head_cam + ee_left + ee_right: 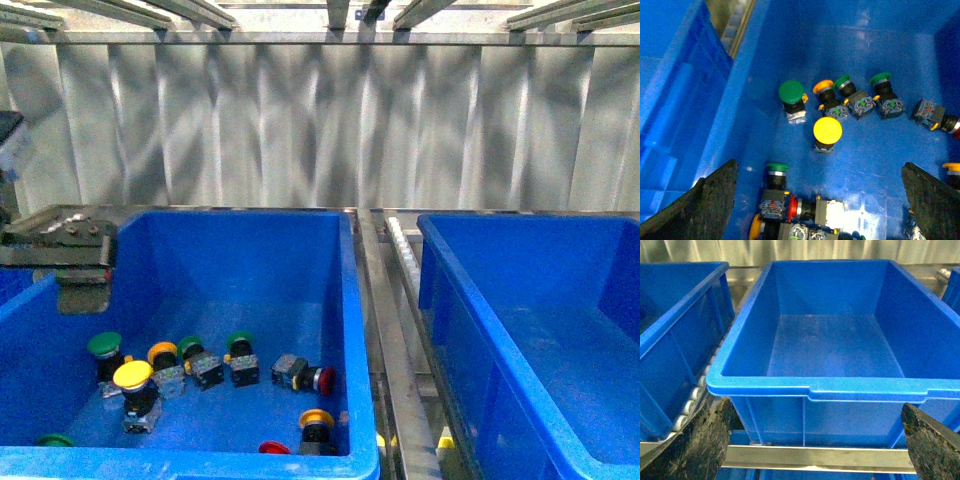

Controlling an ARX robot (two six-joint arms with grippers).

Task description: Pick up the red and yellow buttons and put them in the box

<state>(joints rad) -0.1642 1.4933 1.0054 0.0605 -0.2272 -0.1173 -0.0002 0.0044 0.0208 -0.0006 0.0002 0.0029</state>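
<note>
Yellow button [827, 131] stands cap-up in left bin [250, 250], green buttons [791, 92] close by. Left gripper [819, 165] above, jaws apart: centre on cap, descend straight. Box [760, 385] at right, empty; right gripper [815, 405] jaws apart.

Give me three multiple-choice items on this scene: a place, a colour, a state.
1. The buttons lie: A) in the left bin B) on a shelf C) on the ground
2. The button at the right end of the back row has a cap that is: A) green B) red C) yellow
3. The left gripper is: A) shut on a button B) open, holding nothing C) out of view

Key: 1A, the front view shows them on that bin's floor; 2B, its red cap points right; 3B, its fingers stand wide apart above the buttons.
</note>
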